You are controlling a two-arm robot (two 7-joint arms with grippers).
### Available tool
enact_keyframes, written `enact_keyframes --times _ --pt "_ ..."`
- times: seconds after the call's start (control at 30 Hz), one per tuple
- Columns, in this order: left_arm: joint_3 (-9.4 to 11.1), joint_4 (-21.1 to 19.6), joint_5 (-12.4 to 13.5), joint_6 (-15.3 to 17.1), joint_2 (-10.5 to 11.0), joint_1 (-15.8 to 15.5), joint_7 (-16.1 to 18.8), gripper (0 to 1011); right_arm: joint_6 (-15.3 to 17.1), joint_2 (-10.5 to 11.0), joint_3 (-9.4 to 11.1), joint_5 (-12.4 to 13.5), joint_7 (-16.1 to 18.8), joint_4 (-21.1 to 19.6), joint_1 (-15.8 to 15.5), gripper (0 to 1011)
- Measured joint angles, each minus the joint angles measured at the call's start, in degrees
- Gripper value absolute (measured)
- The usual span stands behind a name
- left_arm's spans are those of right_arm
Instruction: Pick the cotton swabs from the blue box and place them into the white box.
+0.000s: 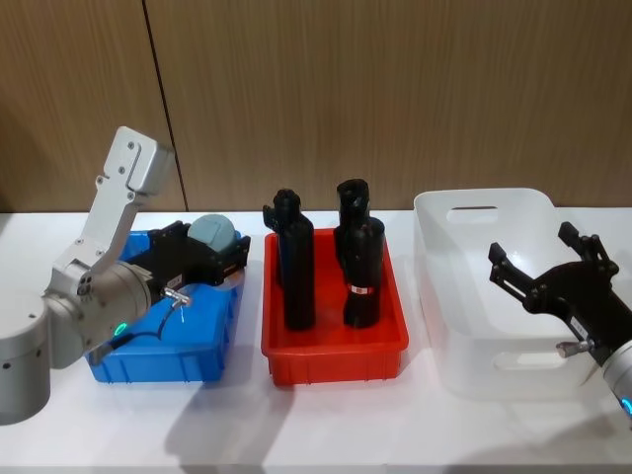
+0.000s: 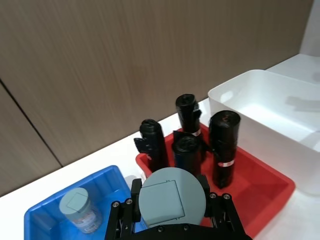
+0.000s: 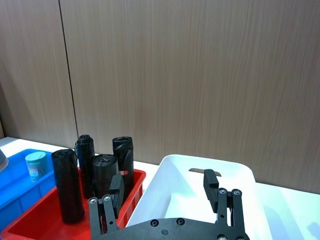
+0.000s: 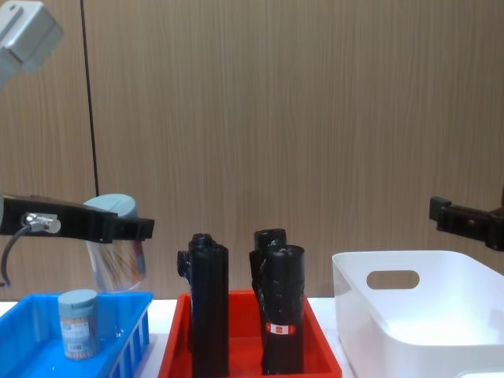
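The right gripper hovers over the near right part of the white box. Its jaws are spread wide and hold nothing, and the chest view cuts it off at the edge. Above the blue box at the desk's left end, the left gripper pinches a tub of cotton swabs. The tub sits lid up with its long axis roughly upright, and the fingers cover part of its clear wall. A second tub stands upright inside the blue box, hidden by the arm in the head view. A red tray sits between the boxes.
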Motion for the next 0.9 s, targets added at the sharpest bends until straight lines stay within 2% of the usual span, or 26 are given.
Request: enact_keyframes --times 0.2,0.43,0.5,0.9 --pt "-0.06 -1.28 -0.99 -0.49 0.59 0.79 -2.24 670 0.0 0.0 0.0 0.0 0.0 0.0 0.0 1002" --pt "0.06 -0.87 -1.91 -2.3 0.69 0.57 -7.65 670 0.0 0.0 0.0 0.0 0.0 0.0 0.0 1002" --pt "0.15 -0.37 -2.03 -2.72 0.55 0.25 -8.86 671 0.0 0.0 0.0 0.0 0.0 0.0 0.0 1002" --pt "1.04 6.37 -2.27 -6.51 -1.76 -4.27 -21.39 670 0.0 0.0 0.0 0.0 0.0 0.0 0.0 1002"
